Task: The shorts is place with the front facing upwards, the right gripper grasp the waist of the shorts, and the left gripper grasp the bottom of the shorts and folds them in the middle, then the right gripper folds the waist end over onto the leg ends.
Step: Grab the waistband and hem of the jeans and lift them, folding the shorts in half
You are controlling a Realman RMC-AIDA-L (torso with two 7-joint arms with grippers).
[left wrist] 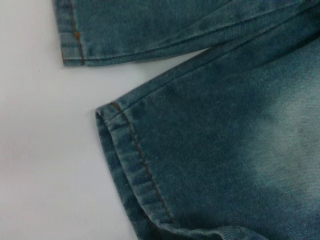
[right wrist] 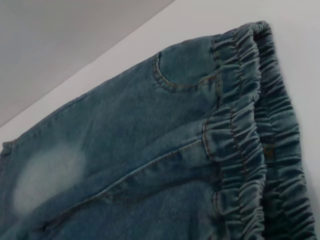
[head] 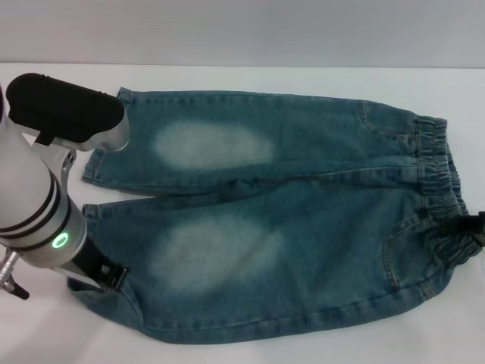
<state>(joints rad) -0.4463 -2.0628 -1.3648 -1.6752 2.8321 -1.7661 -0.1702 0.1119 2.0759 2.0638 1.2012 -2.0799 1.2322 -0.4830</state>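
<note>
denim shorts, left gripper (fingers hidden)

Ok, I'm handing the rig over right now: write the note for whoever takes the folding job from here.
Left gripper: down at the near leg's hem, the bottom of the shorts, on the robot's left; grip not confirmed from these views.
Right gripper: only a black tip shows at the waist, on the robot's right; grip not confirmed.
Shorts: spread flat on the white table, front up, legs to the left, waist to the right.
Done: both arms brought to their ends.
Left: confirm both grasps, fold in the middle, then fold the waist over onto the leg ends.
</note>
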